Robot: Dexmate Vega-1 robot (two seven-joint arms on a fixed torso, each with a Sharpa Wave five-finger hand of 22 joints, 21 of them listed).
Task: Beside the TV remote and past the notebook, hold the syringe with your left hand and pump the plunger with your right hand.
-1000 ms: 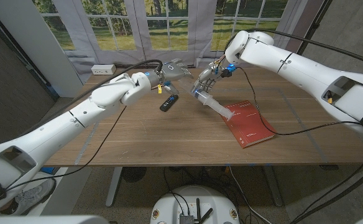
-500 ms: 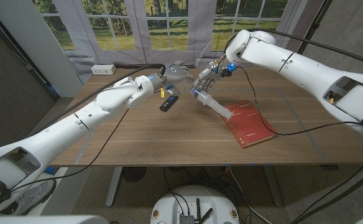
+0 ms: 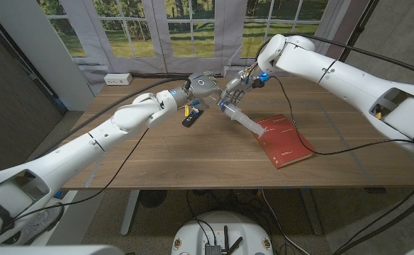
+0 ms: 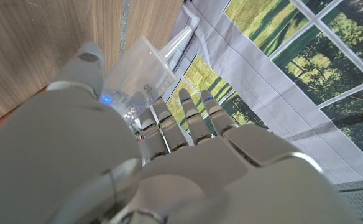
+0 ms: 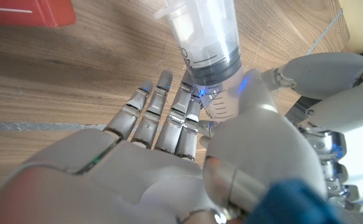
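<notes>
Syringe point(image 3: 241, 120): held off the table by your right hand point(image 3: 237, 88), which pinches its upper barrel; the far end slants down toward the red notebook point(image 3: 285, 142).

Long axis: runs from your right hand down and away toward the notebook, not level.

Left hand point(image 3: 201, 86): nothing in it, fingers extended and a little apart, just beside the right hand and the syringe's upper end, above the TV remote point(image 3: 191, 117).

Judgement: your left hand is the nearer free one; bring it across under the right onto the barrel, along that slant.
</notes>
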